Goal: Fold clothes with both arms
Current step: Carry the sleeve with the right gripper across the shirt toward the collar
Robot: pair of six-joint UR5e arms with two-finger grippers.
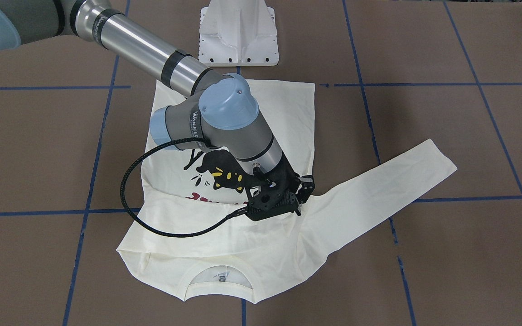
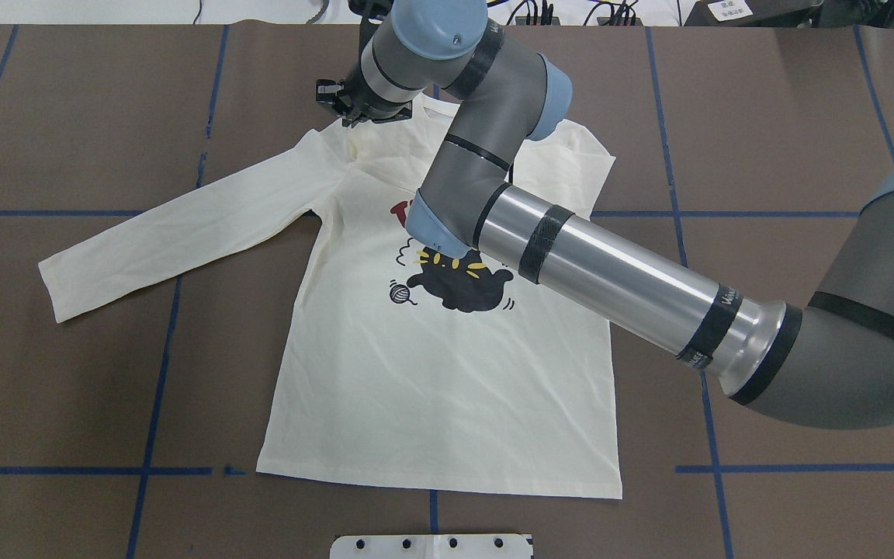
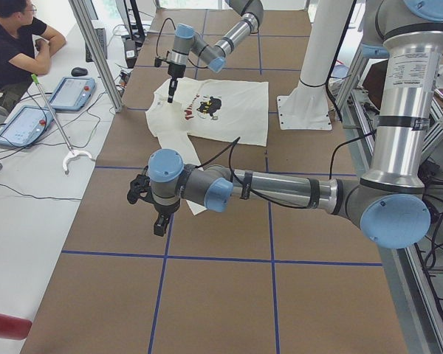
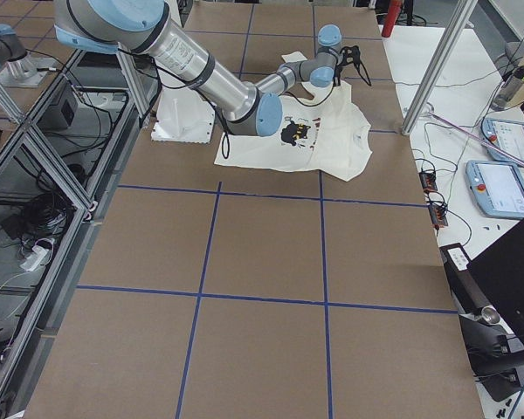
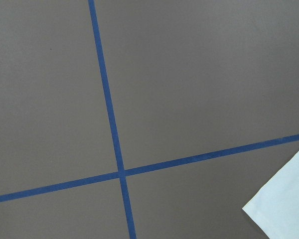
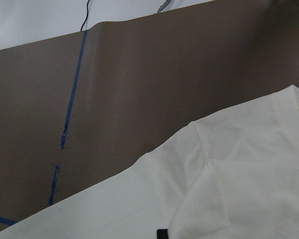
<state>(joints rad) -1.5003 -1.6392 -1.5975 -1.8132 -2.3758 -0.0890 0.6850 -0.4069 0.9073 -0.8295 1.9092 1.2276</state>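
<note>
The shirt lies flat and print-side up in the middle of the brown surface, neckline toward the top of the overhead view.

At the far left, outside that view, the left pincer hangs above bare surface near the sleeve end. Its wrist camera sees only blue tape lines and a corner of the cuff at lower right. Only the side view shows this pincer, so I cannot tell whether it is spread or pressed together.

Next comes the left sleeve, stretched out straight toward the left edge and well clear of the body.

At its shoulder seam, upper centre, the right pincer points down onto or just above the cloth. Contact is unclear, and so is how its jaws stand.

Further right is the cat print, partly hidden by the right arm, which reaches in from the right edge. No sleeve sticks out on that side; the front-facing view suggests a band of cloth already laid across the chest.

The step in hand looks like the second sleeve fold. The next move calls for one hold at the shoulder and another at the cuff. The sleeve then has to be carried across the print without dragging the body askew.
</note>
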